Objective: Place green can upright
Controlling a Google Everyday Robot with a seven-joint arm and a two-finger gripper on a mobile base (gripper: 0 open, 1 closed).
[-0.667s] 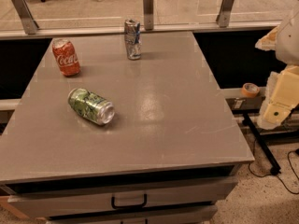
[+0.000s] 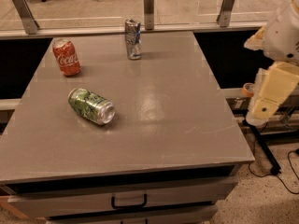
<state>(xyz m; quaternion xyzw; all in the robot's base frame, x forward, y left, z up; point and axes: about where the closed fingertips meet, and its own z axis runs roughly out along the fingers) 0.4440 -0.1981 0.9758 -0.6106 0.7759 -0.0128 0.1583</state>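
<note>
One green can (image 2: 91,106) on its side on the table (image 2: 177,106), gripper (image 2: 268,97) off its right edge, state unclear.

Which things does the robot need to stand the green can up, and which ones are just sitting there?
For the job:
green can, lying on its side on the table
gripper, out past the table's right edge, far from the can

Just lying about:
red Coca-Cola can, upright, back left
dented silver-and-blue can, upright, at the back edge
</note>
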